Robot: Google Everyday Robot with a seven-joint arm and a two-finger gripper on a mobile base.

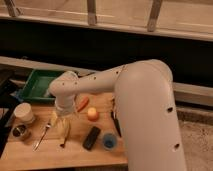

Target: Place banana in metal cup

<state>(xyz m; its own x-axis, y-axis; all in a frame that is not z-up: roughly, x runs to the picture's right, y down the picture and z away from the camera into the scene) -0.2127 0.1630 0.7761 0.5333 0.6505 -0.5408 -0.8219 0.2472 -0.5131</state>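
The banana [63, 130] lies on the wooden table [75, 155], pale yellow, left of centre. My gripper [62, 119] hangs from the white arm [100, 85] and is right over the banana's upper end, still well above it. The metal cup [20, 132] stands at the table's left edge, to the left of the banana and apart from it, with a fork [42, 136] lying between them.
A white paper cup [23, 112] stands just behind the metal cup. A red chili pepper [82, 104], a round orange fruit [92, 114], a black block [91, 137], a blue cup [108, 141] and a dark tool [116, 122] lie to the right. A green tray [37, 82] sits behind.
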